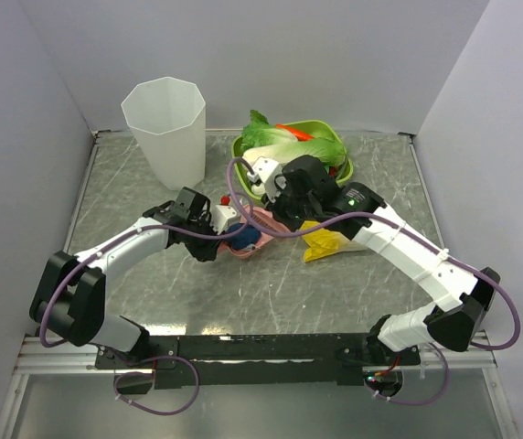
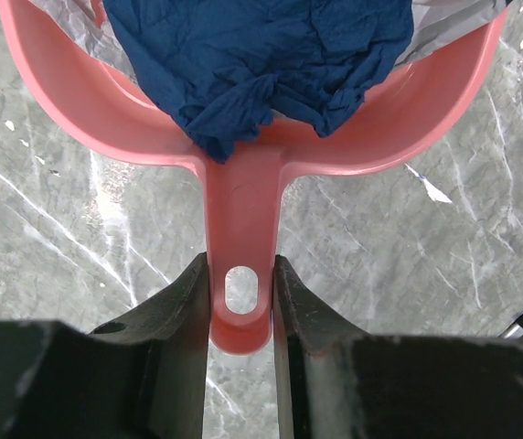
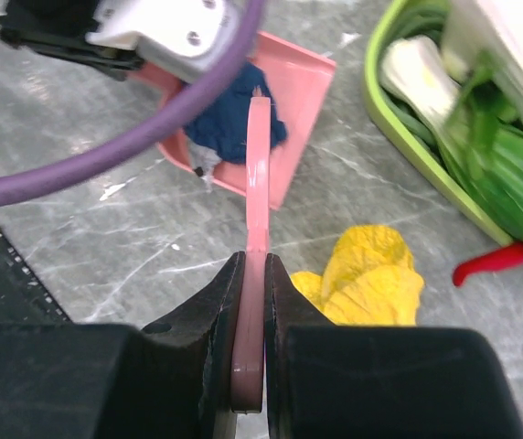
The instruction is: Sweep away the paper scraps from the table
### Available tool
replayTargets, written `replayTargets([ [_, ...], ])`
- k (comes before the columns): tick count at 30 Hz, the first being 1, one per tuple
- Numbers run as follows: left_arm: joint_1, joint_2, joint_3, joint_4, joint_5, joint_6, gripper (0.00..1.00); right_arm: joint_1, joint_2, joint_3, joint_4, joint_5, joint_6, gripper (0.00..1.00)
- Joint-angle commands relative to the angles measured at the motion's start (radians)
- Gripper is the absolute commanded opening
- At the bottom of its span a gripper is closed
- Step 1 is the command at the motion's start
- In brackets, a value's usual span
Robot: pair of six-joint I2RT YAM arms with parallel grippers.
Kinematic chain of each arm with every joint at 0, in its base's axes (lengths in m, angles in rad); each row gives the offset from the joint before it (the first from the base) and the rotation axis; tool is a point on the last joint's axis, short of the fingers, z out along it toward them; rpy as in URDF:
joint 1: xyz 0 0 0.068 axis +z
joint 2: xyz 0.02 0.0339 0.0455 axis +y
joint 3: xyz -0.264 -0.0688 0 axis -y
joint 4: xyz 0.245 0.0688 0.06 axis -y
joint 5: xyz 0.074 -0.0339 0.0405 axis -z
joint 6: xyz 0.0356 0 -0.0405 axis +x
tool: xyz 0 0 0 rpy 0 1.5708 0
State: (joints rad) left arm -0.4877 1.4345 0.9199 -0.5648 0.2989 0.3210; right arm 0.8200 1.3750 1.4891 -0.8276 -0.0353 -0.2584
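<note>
A pink dustpan (image 1: pixel 254 249) rests on the grey marble table (image 1: pixel 152 274) in the middle. My left gripper (image 2: pixel 241 274) is shut on its handle (image 2: pixel 241 197); seen from above, the left gripper (image 1: pixel 214 222) is at the pan's left. A crumpled dark blue paper scrap (image 2: pixel 261 55) fills the pan (image 3: pixel 298 82), with white-grey paper (image 2: pixel 453 23) beside it. My right gripper (image 3: pixel 254 265) is shut on a thin pink sweeping tool (image 3: pixel 258 174), seen edge-on, whose far end reaches over the blue scrap (image 3: pixel 229 133). The tool's head is hidden.
A yellow crinkled lump (image 3: pixel 371 274) lies on the table just right of the pan (image 1: pixel 321 242). Behind it a green oval tray (image 3: pixel 391 137) holds leafy greens (image 1: pixel 280 137) and a red chilli (image 3: pixel 490 265). A tall white bin (image 1: pixel 164 128) stands at the back left.
</note>
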Motion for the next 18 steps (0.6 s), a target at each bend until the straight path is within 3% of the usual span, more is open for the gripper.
replayTargets([
  [1,0.003,-0.040,0.007,0.026,0.013,0.026,0.01,-0.047,-0.080,0.040,0.019,0.078,0.042,0.00],
  [10,0.021,-0.105,0.094,-0.079,-0.021,0.073,0.01,-0.324,-0.145,0.092,0.062,0.041,0.172,0.00],
  [18,0.032,-0.118,0.243,-0.159,-0.029,0.102,0.01,-0.530,-0.237,0.010,0.127,0.140,0.165,0.00],
])
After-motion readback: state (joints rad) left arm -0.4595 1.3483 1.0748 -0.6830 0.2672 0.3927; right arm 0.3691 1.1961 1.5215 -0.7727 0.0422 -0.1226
